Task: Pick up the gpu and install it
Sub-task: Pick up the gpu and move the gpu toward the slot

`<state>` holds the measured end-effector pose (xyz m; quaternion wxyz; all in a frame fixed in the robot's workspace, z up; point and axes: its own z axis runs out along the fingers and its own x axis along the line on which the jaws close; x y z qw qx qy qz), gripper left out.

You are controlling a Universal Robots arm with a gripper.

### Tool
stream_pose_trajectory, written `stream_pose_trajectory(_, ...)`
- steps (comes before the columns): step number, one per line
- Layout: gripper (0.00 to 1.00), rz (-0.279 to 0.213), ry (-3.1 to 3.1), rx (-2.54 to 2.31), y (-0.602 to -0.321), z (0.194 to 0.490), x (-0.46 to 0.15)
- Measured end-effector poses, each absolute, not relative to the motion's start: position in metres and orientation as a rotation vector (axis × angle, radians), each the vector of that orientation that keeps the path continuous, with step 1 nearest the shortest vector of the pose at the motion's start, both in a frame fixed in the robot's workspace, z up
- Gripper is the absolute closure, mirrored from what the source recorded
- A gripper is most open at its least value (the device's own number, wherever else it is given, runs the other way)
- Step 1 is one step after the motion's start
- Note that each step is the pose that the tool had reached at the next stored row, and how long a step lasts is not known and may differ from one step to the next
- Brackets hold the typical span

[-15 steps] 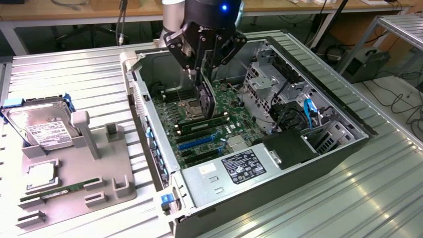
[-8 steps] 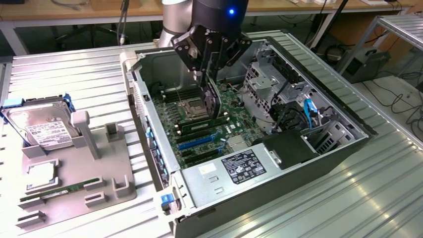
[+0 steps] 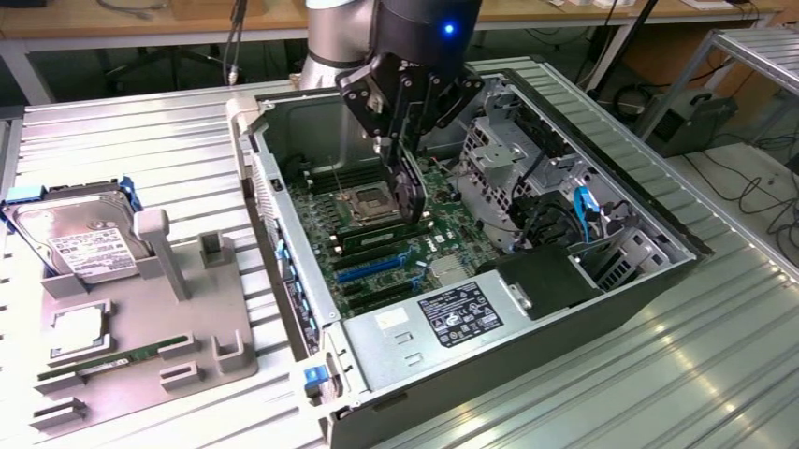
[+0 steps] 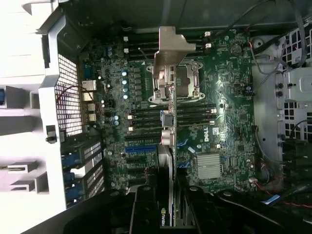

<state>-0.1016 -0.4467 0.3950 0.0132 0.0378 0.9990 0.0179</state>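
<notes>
Gripper (image 3: 410, 140) hangs inside the walls of the open PC case (image 3: 268, 215), jaws clamped on the gpu (image 3: 416, 201).

Exterior view: card is seen nearly edge-on, long axis close to upright, dropping from the claw twd the motherboard (image 3: 327, 245). Its lower end sits just beside the CPU socket (image 3: 370, 201), on the side twd the exterior view's right. Can't tell if it touches the board; looks clear of it. Blue slots (image 3: 370, 268) lie lower in the frame & twd the exterior view's left of that lower end, near but apart. Hard drive (image 3: 81, 241) & RAM stick (image 3: 107, 360) sit on the grey tray (image 3: 212, 346) outside the case, well apart from the arm.

Wrist view: gpu (image 4: 166, 161) runs straight away from the gripper (image 4: 168, 204), w/ dark fingers (image 4: 144, 209) on either side & a green logo at the near end. Silver bracket (image 4: 170, 53) is at the far end, overlapping the CPU socket (image 4: 187, 80) in the picture. Blue slots (image 4: 141, 148) lie beside the card's line & run crosswise to it.

Judgement: card is picked up but not seated. Its long axis points down at the board while the slots lie flat along it, so the two aren't lined up.
</notes>
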Motion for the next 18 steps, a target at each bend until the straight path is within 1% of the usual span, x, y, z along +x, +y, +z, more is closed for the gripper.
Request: stream_pose_trajectory(18, 0.74, 0.056, 3.112, 0.118, -0.447, 0.384, -0.072)
